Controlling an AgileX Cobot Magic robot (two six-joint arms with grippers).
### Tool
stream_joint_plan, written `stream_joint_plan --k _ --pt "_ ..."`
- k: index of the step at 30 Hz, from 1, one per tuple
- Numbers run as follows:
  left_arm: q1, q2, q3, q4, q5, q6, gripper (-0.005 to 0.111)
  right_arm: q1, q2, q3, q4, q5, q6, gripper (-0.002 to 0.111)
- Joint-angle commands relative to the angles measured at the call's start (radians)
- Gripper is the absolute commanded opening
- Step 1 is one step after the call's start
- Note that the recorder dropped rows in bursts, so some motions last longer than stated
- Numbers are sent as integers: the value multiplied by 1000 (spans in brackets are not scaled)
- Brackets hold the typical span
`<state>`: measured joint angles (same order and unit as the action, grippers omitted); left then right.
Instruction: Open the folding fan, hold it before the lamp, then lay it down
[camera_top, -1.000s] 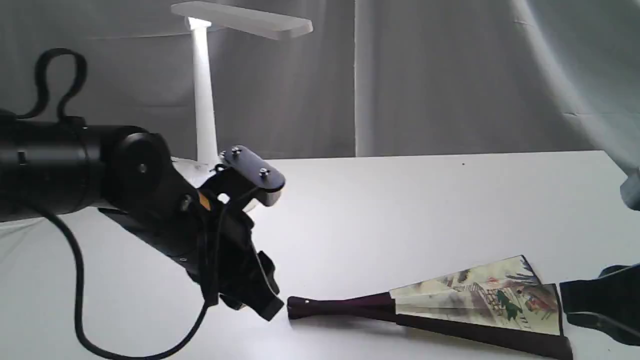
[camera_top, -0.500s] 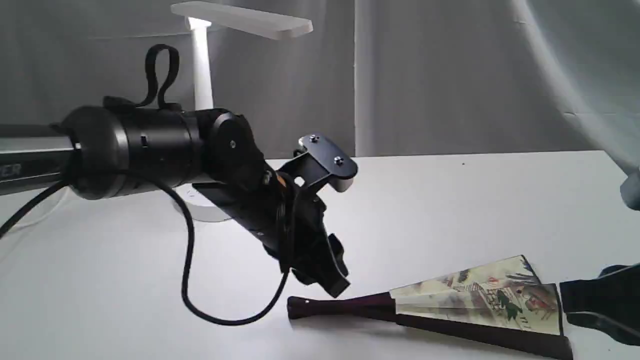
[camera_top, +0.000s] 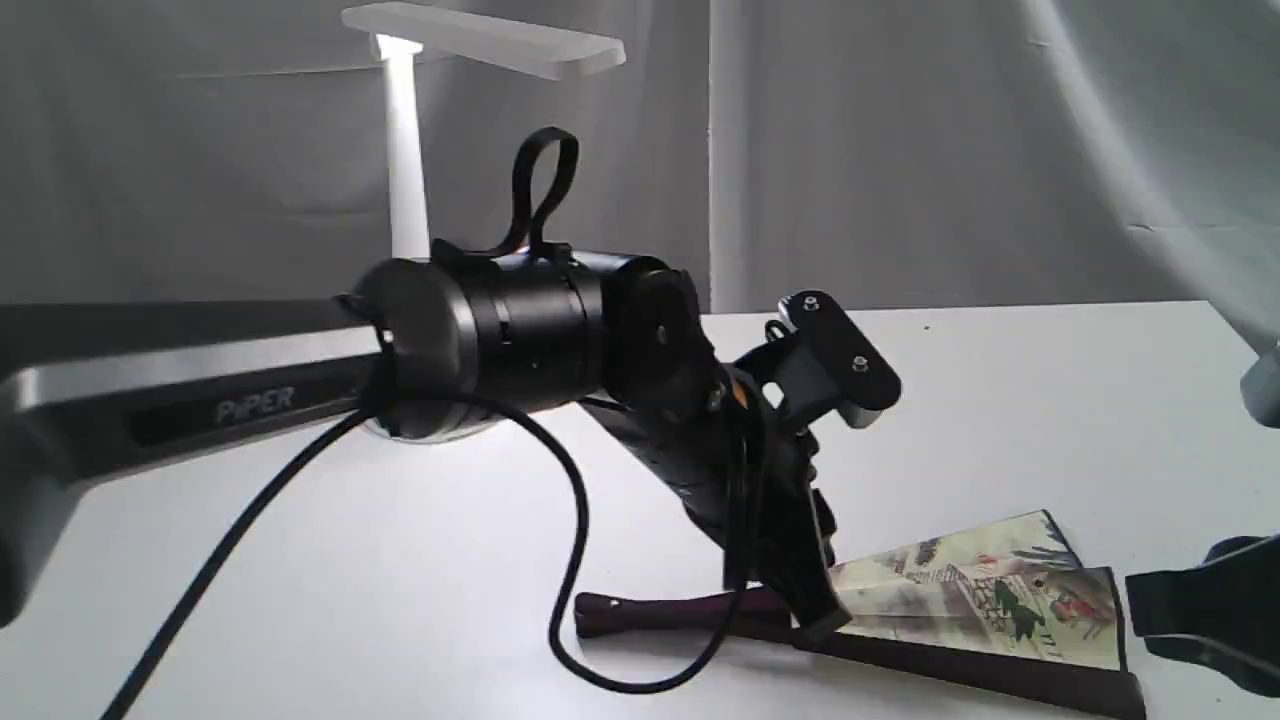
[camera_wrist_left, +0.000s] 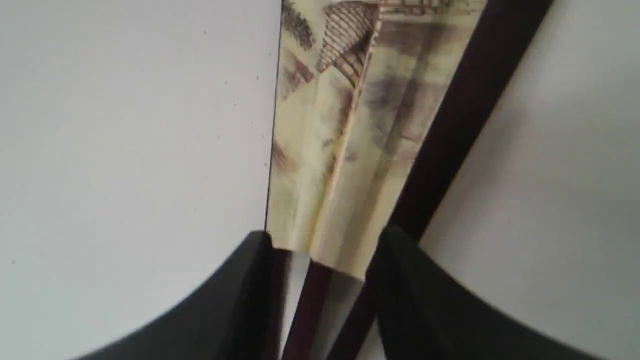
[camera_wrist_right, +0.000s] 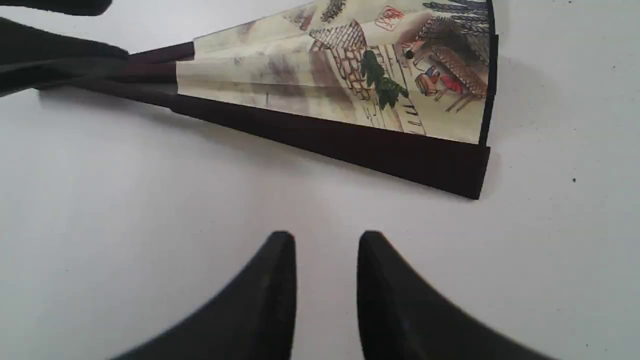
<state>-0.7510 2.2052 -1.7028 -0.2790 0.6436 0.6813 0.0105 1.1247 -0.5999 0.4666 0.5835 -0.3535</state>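
I am seeing the fan (camera_top: 980, 600) lying partly spread on the bench (camera_top: 1000, 400) by its near edge, toward the right corner, while the lamp (camera_top: 405, 150) is standing by the far edge on the left. The left jaws are hanging released, straddling the fan where paper meets ribs, one tip just beside each side. The right jaws are hovering just off the fan's wide end, slightly parted and holding nothing.

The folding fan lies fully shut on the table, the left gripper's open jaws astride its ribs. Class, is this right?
No: the folding fan is partly open, painted pleats spread, as the right wrist view shows. It lies on the table, the left gripper open astride its ribs.
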Motion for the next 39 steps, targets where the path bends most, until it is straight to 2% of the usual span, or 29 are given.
stream_joint_plan --k 1,5,8,22,36,39 --pt "-6 27 -28 -2 -32 4 39 1 -1 -7 -11 -5 2 23" --pt "-6 65 -52 -66 -43 2 48 1 -1 -7 -11 -5 2 23" --pt "-6 86 -52 -107 -53 12 48 1 -1 -7 -11 -7 2 23" --pt "-6 152 -52 -108 -102 34 48 1 -1 -7 -11 -6 13 23" --pt "-5 160 -52 -74 -135 -24 46 1 -1 -7 -9 -6 12 23" --pt "-5 169 -52 17 -114 -62 43 1 -1 -7 -9 -6 12 23"
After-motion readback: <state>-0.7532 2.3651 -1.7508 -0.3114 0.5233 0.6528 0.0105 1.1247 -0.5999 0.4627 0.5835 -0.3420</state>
